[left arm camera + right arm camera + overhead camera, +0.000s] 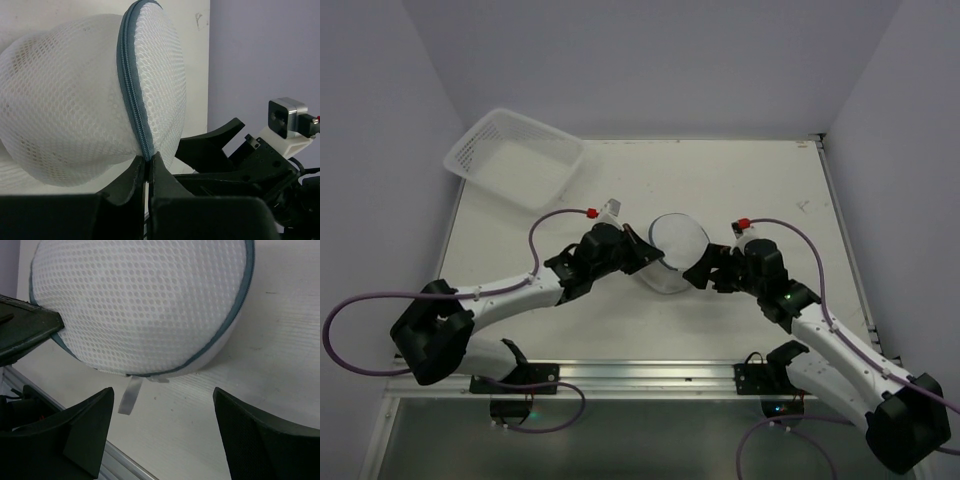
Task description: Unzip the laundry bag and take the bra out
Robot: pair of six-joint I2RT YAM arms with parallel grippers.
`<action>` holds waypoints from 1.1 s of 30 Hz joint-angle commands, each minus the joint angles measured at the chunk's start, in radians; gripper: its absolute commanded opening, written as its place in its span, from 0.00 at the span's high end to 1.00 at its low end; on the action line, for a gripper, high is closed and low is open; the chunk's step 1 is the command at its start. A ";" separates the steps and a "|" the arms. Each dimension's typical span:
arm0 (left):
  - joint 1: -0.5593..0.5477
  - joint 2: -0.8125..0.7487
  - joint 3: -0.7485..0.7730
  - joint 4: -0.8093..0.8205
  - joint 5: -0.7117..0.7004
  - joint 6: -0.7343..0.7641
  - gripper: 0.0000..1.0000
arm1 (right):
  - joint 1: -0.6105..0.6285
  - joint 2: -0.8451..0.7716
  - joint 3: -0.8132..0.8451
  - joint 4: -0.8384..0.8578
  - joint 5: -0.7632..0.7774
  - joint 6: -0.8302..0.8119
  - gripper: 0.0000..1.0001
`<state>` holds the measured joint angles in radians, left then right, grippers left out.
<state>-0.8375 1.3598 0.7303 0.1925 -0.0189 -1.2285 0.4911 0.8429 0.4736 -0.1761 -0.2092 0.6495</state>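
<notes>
The laundry bag [675, 252] is a round white mesh pod with a grey-blue zipper rim, tilted up on its edge mid-table. My left gripper [648, 256] is shut on its zipper rim [131, 95] at the bag's left side. The bag takes up the upper left of the left wrist view [75, 100]. My right gripper [700, 273] is open, just right of the bag and a little below it. In the right wrist view the bag [145, 305] hangs above the table, with a white pull tab [129, 395] dangling from the zipper between my spread fingers [85, 430]. The zipper looks closed. The bra is hidden.
A white plastic lattice basket [515, 157] sits tilted at the back left corner of the table [740, 190]. A metal rail [640, 372] runs along the near edge. Grey walls stand on three sides.
</notes>
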 commanded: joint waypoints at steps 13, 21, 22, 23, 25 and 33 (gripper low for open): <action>0.142 -0.067 0.040 -0.103 0.088 0.072 1.00 | 0.001 0.025 -0.092 0.289 -0.087 -0.138 0.42; 0.181 -0.085 0.050 -0.134 0.174 0.087 1.00 | 0.003 0.105 -0.107 0.441 -0.143 -0.238 0.45; 0.181 -0.085 0.063 -0.143 0.178 0.090 1.00 | 0.003 0.120 -0.104 0.479 -0.156 -0.240 0.46; 0.183 -0.085 0.066 -0.146 0.188 0.092 1.00 | 0.003 0.134 -0.101 0.498 -0.163 -0.241 0.46; 0.184 -0.088 0.066 -0.146 0.191 0.090 1.00 | 0.003 0.180 -0.096 0.542 -0.170 -0.254 0.47; 0.186 -0.096 0.073 -0.143 0.204 0.078 1.00 | 0.004 0.297 -0.095 0.655 -0.226 -0.268 0.51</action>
<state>-0.6609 1.2957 0.7593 0.0334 0.1471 -1.1625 0.4908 1.1118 0.3660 0.3546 -0.3893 0.4129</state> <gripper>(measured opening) 0.027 0.496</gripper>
